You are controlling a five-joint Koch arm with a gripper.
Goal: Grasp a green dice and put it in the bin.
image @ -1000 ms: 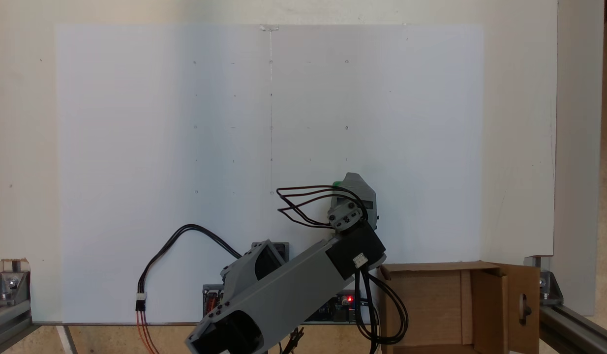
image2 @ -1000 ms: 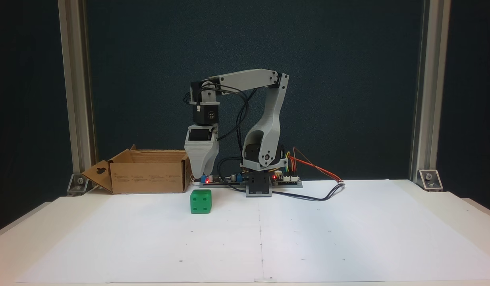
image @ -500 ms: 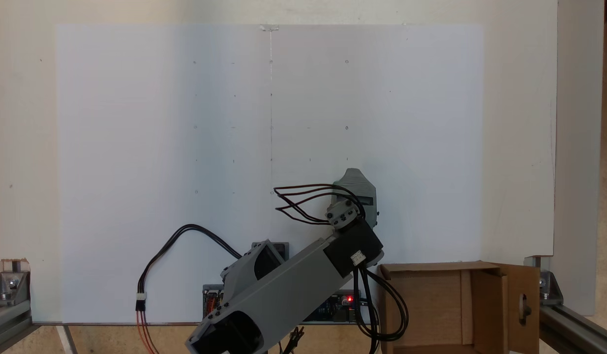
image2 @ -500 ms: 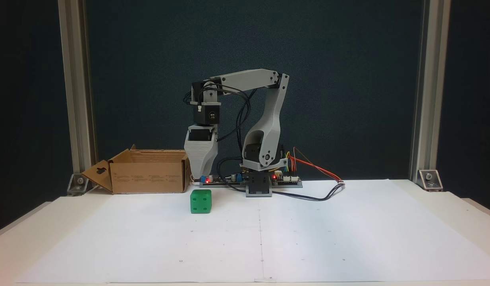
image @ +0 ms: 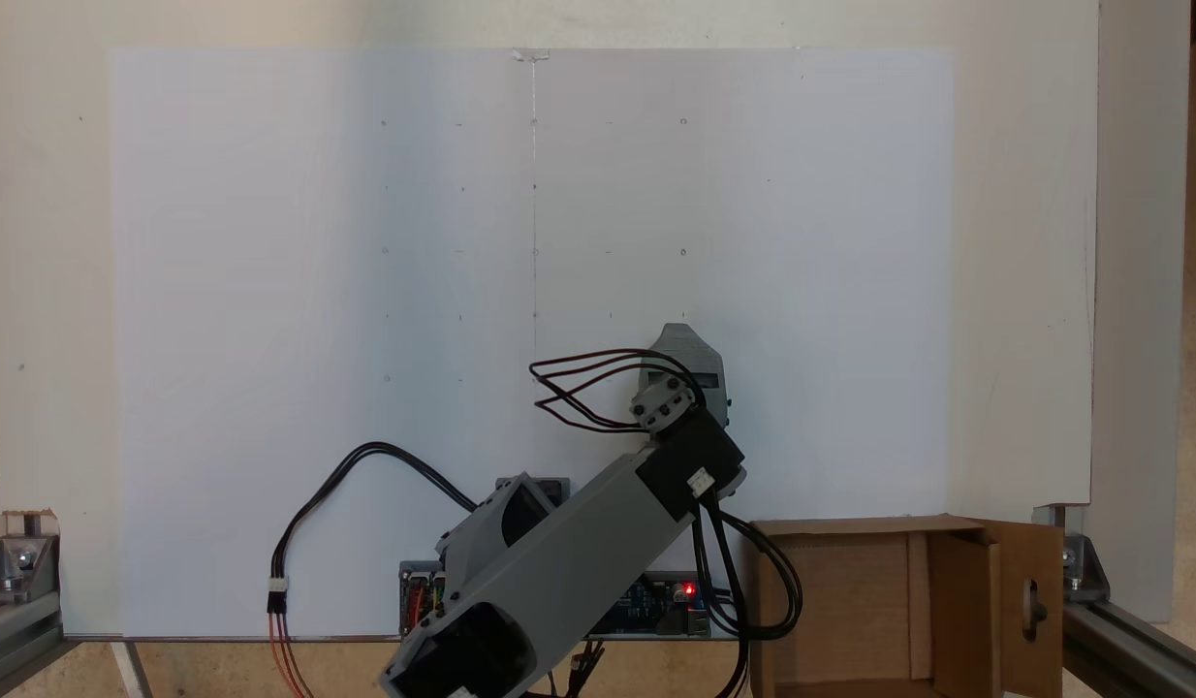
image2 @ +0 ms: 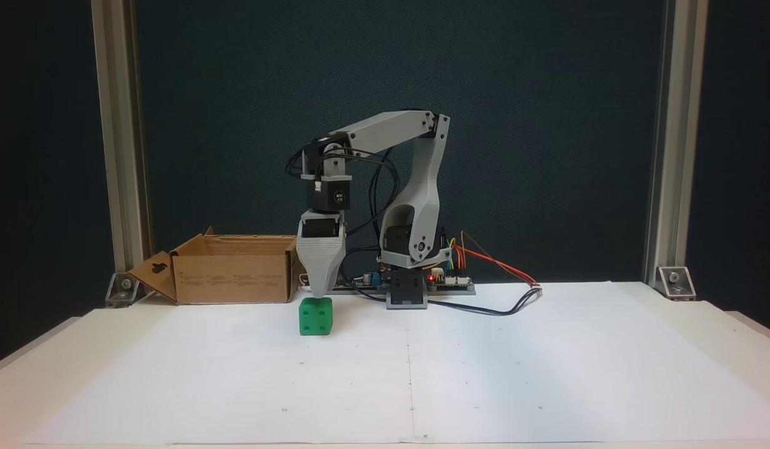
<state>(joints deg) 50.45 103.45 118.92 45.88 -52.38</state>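
- The green dice (image2: 315, 315) sits on the white paper sheet (image2: 485, 368) that covers the tabletop (image2: 35, 380), toward the edge where my arm's base (image2: 407, 293) is mounted.
- I see my claw (image2: 319, 292) pointing straight down, its tip just above the dice's top face or touching it; I cannot tell which from the front.
- In a fixed view from above, the claw (image: 683, 334) covers the dice.
- Only one grey tapered jaw shows in either view, so I can't say whether the claw is spread or closed.
- The bin (image2: 235, 268) stands at the same edge of the tabletop, beside the base; from above I see the bin (image: 850, 601) with its flaps open, the slotted flap (image: 1029, 606) folded outward.
- The dice lies outside the bin, near its side wall but apart from it.
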